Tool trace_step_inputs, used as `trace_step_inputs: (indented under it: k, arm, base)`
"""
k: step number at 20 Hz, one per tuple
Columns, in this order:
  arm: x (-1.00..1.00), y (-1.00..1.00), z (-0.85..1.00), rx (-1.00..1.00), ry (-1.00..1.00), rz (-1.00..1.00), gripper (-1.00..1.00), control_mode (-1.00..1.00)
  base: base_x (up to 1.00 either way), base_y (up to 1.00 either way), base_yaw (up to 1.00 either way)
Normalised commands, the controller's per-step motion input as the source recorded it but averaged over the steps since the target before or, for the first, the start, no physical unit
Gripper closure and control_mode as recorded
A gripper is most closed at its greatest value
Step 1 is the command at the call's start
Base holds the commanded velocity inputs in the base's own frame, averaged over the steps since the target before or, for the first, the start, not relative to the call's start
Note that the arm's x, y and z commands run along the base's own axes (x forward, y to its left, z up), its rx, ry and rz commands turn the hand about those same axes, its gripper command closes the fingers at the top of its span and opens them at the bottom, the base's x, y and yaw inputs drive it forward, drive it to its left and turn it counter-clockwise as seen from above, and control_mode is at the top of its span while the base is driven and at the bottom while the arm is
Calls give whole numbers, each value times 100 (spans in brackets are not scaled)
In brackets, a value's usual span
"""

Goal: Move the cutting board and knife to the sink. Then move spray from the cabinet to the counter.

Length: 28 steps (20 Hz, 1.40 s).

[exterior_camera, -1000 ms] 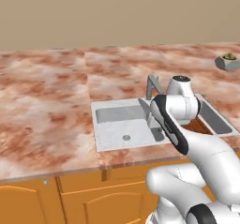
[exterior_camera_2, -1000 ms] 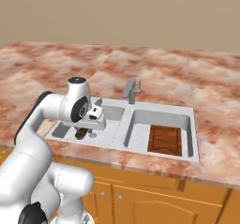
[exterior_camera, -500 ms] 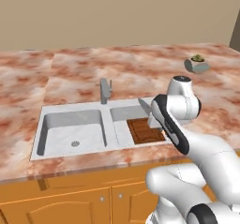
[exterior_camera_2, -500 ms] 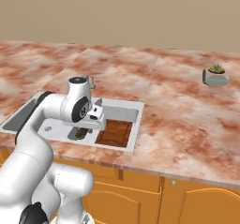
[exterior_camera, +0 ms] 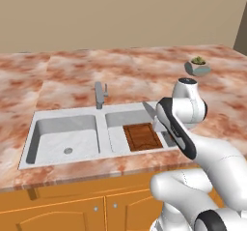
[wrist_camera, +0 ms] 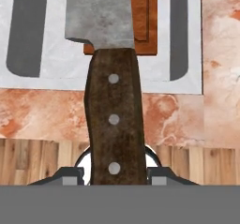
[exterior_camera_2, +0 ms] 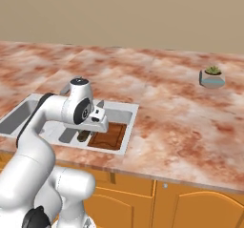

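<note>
With the knife (wrist_camera: 108, 78) clamped by its dark riveted handle, the gripper (wrist_camera: 114, 174) is closed on it and holds it over the near edge of the sink (exterior_camera: 72, 114). In the hand view the handle runs up from between the fingers, three pale rivets in a row, and the mottled grey blade extends out over the basin. In the left base view a sliver of grey blade (exterior_camera: 149, 110) shows just past the forearm, above the right basin.

The cutting board (exterior_camera: 143, 136) lies flat on the floor of the right basin, dark brown, groove visible near its edge (that part of the task I judge done). In the right base view the board (exterior_camera_2: 109, 134) sits just beyond the hand, and in the hand view it lies under the blade.

Status, judged from these frames: board delivered; knife carried to the sink but not yet released. Cabinet doors closed below the counter and spray not located here, so the second half looks untouched.

The counter (exterior_camera_2: 167, 98) carries a small potted succulent (exterior_camera_2: 212, 77), well apart from the sink.
</note>
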Motion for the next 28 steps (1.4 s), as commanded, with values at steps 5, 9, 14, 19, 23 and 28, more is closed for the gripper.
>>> trace_step_inputs:
  k: [5, 9, 14, 19, 23, 28]
  arm:
    - [8, 3, 0, 0, 0, 0, 100, -100]
    - [50, 4, -3, 0, 0, 0, 100, -100]
    - [54, 0, -26, 0, 0, 0, 100, -100]
    - [68, 0, -48, -4, 9, -1, 100, -100]
    - [66, 0, -50, -4, 13, -2, 100, -100]
    - [64, 0, -44, -2, 12, -1, 100, -100]
  base:
    - [29, 13, 0]
    - [0, 0, 0]
    - [0, 0, 0]
    - [0, 0, 0]
    - [0, 0, 0]
    - [0, 0, 0]
